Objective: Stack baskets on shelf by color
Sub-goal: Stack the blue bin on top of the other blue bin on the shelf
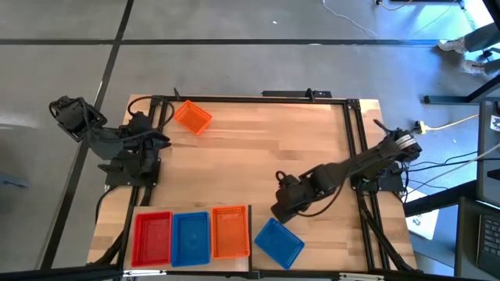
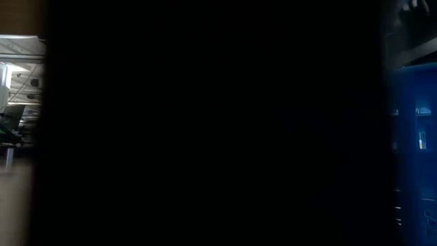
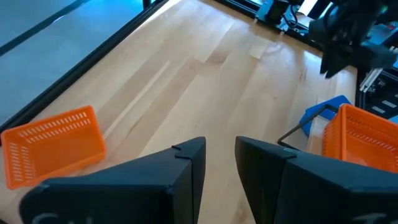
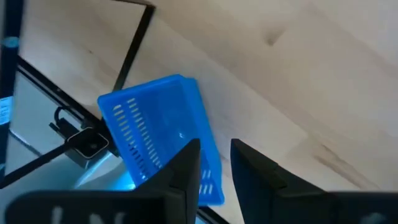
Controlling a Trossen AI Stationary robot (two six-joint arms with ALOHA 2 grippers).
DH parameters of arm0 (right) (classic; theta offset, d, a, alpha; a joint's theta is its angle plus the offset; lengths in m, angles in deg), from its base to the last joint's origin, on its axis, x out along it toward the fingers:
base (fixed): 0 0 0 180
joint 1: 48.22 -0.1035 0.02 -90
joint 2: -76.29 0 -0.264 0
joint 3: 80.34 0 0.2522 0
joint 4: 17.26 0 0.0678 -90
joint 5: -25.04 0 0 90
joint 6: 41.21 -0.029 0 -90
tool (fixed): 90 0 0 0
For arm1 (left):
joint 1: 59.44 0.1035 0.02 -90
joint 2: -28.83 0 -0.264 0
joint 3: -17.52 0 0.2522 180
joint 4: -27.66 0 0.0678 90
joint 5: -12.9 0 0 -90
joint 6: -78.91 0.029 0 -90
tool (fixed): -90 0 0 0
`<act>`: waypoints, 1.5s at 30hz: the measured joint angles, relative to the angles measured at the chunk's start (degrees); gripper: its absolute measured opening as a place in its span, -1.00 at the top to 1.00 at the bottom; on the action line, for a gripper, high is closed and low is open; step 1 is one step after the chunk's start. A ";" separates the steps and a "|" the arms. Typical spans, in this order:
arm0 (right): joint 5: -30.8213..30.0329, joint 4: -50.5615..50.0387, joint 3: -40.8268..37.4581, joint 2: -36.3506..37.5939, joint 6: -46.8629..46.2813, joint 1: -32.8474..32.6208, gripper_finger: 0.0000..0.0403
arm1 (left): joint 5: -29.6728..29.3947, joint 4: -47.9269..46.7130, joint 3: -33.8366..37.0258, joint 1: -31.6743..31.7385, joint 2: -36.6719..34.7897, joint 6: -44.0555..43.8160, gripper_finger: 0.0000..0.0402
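Note:
Red (image 1: 152,238), blue (image 1: 190,238) and orange (image 1: 230,232) baskets stand side by side at the table's near edge. The shelf under them is hidden. A loose blue basket (image 1: 279,242) (image 4: 155,130) lies askew on its base just right of the row. My right gripper (image 1: 281,207) (image 4: 214,149) hangs open above its far side, pointing steeply down, with nothing between the fingers. A loose orange basket (image 1: 191,117) (image 3: 53,146) sits at the far left. My left gripper (image 1: 160,139) (image 3: 221,146) waits open and raised near the left edge.
A black frame (image 1: 355,140) runs round the striped wooden tabletop (image 1: 266,148), whose middle is bare wood. Cables lie by the right arm's base (image 1: 391,176). The low view is almost wholly dark, blocked by something close to the lens.

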 joint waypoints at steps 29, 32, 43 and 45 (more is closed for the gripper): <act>2.79 27.33 -16.19 -2.75 -2.74 -3.42 0.57 | 0.44 0.00 0.00 -0.01 0.00 -0.01 0.61; 2.65 27.44 -16.19 -3.13 -2.70 -3.68 0.57 | 0.44 0.00 0.00 -0.01 0.00 -0.01 0.61; 3.69 30.54 -16.19 -9.20 -2.58 -4.20 0.57 | 0.44 0.00 0.00 -0.04 0.02 -0.01 0.61; 3.51 30.37 -16.19 -9.95 -2.52 -4.20 0.57 | 0.44 0.00 0.00 -0.04 0.02 -0.01 0.61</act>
